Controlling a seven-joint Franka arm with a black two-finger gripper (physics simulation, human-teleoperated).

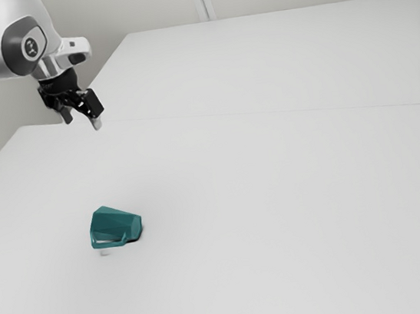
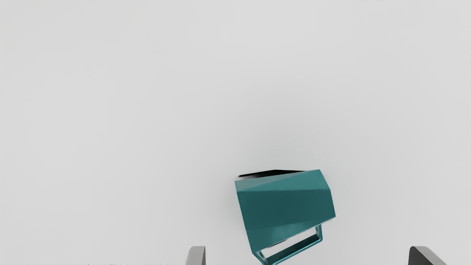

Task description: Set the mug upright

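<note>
Our gripper (image 1: 82, 121), fingers wide and empty, hangs upper left in the exterior view; the teal mug (image 1: 114, 225) lies on its side, left of centre, its mouth end hard to call. An off-centre squeeze on those tapered walls could roll it. The surface (image 1: 296, 223) offers open room rightward, edges well apart.
</note>
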